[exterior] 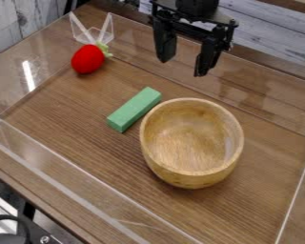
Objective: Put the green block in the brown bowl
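Gripper [183, 59] hanging above the desk, jaws standing apart, empty. Green block [134, 109] lying nearer the camera, leftward; long axis running diagonally, beside brown bowl [193, 142].

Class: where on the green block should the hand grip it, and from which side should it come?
Grip the green block at mid-length, across its narrow width, coming from straight above. It lies flat on the table, long and thin, with free space along its left long side; the brown bowl sits close beside its right long side. The hand hangs open.

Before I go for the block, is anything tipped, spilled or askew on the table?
Nothing stands out. The green block lies flat beside the upright, empty brown bowl; the red strawberry toy sits apart; the tool hangs open above.
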`<state>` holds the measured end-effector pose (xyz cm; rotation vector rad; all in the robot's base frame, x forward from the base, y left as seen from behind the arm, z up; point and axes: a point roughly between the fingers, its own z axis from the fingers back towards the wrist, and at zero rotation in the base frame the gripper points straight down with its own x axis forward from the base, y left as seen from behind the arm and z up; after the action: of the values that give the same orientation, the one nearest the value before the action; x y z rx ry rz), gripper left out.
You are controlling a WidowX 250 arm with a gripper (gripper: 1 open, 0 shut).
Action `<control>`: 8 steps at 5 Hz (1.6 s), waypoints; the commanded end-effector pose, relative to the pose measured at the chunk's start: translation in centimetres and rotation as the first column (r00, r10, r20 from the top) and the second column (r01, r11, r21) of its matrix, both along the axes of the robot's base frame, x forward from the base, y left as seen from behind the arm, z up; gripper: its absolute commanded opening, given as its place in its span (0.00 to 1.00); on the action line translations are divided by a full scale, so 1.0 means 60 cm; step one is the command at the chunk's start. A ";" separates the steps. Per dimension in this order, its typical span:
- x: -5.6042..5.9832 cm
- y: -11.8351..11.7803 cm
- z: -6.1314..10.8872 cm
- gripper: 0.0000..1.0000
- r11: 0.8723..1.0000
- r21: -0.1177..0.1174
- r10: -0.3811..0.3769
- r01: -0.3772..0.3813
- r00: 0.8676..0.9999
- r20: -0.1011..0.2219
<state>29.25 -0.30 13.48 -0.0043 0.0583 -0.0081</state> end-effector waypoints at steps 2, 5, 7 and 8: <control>-0.009 0.039 -0.034 1.00 0.999 0.020 0.038 -0.038 0.999 -0.017; -0.042 0.047 -0.054 1.00 0.987 0.021 0.156 -0.157 0.986 0.052; -0.029 0.115 -0.090 1.00 0.995 0.026 0.090 -0.093 0.991 0.100; -0.035 0.121 -0.102 1.00 0.996 0.028 0.085 -0.088 0.990 0.114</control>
<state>26.83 6.64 6.33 0.0173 -0.0154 0.0827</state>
